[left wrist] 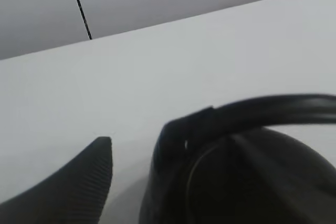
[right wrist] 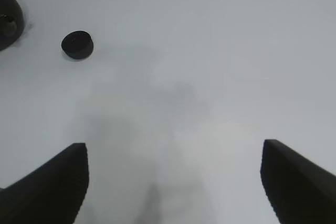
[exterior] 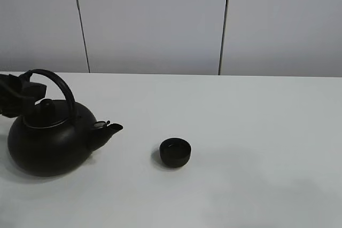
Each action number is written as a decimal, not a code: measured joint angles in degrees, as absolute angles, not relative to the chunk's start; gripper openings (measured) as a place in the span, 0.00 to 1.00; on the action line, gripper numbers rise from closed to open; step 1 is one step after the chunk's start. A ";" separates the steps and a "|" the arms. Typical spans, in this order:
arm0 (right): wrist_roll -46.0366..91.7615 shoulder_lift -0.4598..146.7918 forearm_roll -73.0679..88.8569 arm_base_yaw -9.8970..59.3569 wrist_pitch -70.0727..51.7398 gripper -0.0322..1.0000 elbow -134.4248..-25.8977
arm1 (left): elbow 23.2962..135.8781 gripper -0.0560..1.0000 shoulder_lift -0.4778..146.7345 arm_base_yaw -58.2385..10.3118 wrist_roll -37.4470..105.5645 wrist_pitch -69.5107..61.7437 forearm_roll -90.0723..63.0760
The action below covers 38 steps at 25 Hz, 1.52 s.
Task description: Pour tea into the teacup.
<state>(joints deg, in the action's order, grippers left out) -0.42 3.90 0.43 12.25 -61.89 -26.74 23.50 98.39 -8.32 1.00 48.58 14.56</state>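
The big black kettle (exterior: 51, 140) with an arched handle (exterior: 61, 86) stands on the white table at the left, its spout (exterior: 109, 128) pointing right. The small matte-black teacup (exterior: 175, 151) sits upright to the right of the spout, apart from it. My left gripper (exterior: 18, 93) is at the left end of the handle. In the left wrist view one finger (left wrist: 84, 182) stands apart from the handle (left wrist: 252, 113), and the other finger is hidden. My right gripper (right wrist: 176, 148) is open and empty above bare table, far from the teacup (right wrist: 77, 44) and the kettle (right wrist: 8, 17).
The white table (exterior: 256, 132) runs back to a pale panelled wall (exterior: 155, 20). Nothing else stands on the table in these views.
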 joint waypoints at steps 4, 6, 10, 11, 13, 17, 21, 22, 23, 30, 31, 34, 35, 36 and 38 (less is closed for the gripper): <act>-0.42 3.90 0.43 12.25 -61.89 0.62 -26.74 | 20.06 0.56 98.13 -8.32 1.87 54.02 13.54; -0.42 3.90 0.43 12.25 -61.89 0.62 -26.74 | 18.72 0.58 97.93 -8.32 2.89 57.27 13.25; -0.42 3.90 0.43 12.25 -61.80 0.62 -26.74 | 15.79 0.60 97.93 -8.32 3.41 60.63 11.81; -0.42 3.90 0.43 12.25 -61.80 0.62 -26.74 | 15.05 0.60 97.93 -8.32 3.41 61.68 11.62; -0.42 3.90 0.43 12.25 -61.80 0.62 -26.74 | 13.67 0.60 97.93 -8.32 3.54 64.10 11.44; -0.42 3.90 0.43 12.25 -61.80 0.62 -26.74 | 10.54 0.60 97.91 -8.32 3.57 65.04 10.79; -0.42 3.90 0.43 12.25 -61.80 0.62 -26.74 | 8.77 0.60 96.16 -8.32 3.57 65.09 9.05; -0.42 3.90 0.43 12.25 -61.80 0.62 -26.74 | 8.73 0.60 95.30 -8.32 3.57 65.09 8.91; -0.42 3.90 0.43 12.25 -61.80 0.62 -26.74 | 8.66 0.60 94.05 -8.32 3.57 65.09 8.52; -0.42 3.90 0.43 12.25 -61.80 0.62 -26.74 | 11.17 0.60 80.98 -8.32 3.36 54.33 1.63; -0.42 3.90 0.43 12.25 -61.80 0.62 -26.74 | 12.64 0.60 78.69 -8.32 3.41 48.33 1.13; -0.42 3.90 0.43 12.25 -61.80 0.62 -26.74 | 20.14 0.60 72.42 -8.32 3.98 30.61 1.04; -0.42 3.90 0.43 12.25 -61.80 0.62 -26.74 | 22.75 0.60 70.23 -8.32 4.33 24.23 0.87; -0.42 3.90 0.43 12.25 -61.80 0.62 -26.74 | 26.19 0.60 68.09 -8.32 4.52 18.81 0.81; -0.42 3.90 0.43 12.25 -61.86 0.62 -26.74 | 32.92 0.60 64.93 -8.32 4.95 6.44 0.82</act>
